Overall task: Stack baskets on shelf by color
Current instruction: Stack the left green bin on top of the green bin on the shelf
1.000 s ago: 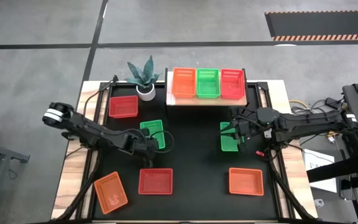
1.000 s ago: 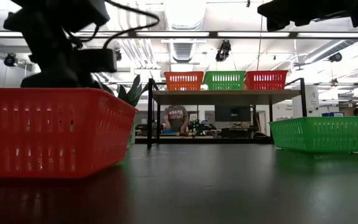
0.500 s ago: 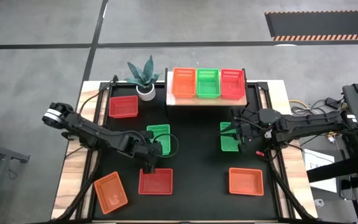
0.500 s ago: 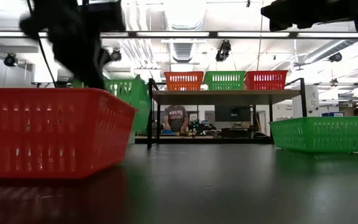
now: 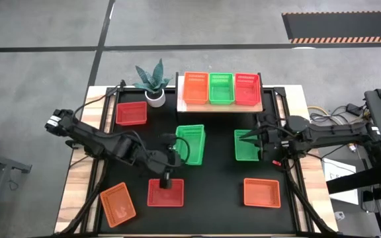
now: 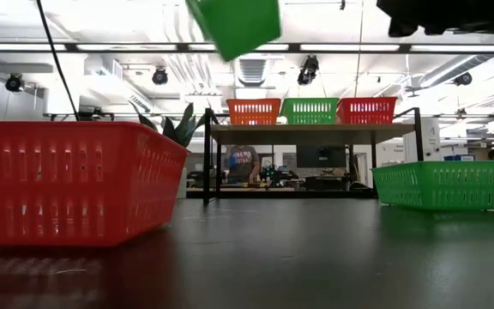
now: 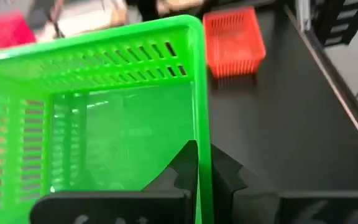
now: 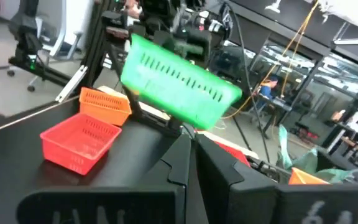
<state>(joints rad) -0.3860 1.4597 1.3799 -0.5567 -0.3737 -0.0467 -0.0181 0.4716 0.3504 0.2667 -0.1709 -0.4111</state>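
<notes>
Your green basket [image 5: 190, 143] is off the table, pinched by its rim in the left gripper [image 5: 170, 153], fingers [image 7: 187, 163] pressed on either side of the wall; low view shows it tilted high up near the top of frame [image 6: 235, 24]. It hangs over the middle of the black table [image 5: 210, 192], between the shelf [image 5: 220, 106] and the red basket [image 5: 165, 192] at the front edge. Shelf holds three baskets side by side: orange [image 5: 196, 88], green [image 5: 221, 88], red [image 5: 247, 88]. Second green basket [image 5: 247, 145] sits on the table on the right, with the right gripper [image 5: 255, 137] over its right-hand rim; in the right wrist view the fingers [image 8: 180, 163] look pressed together with nothing between, though that view is too tight to say if they touch the basket. Elsewhere on the table: a red basket [image 5: 131, 113] at rear left beside the potted plant [image 5: 153, 80], an orange one [image 5: 118, 204] at the front left corner, another orange [image 5: 262, 192] at front right. A person [image 6: 243, 162] stands in the room behind the shelf.
</notes>
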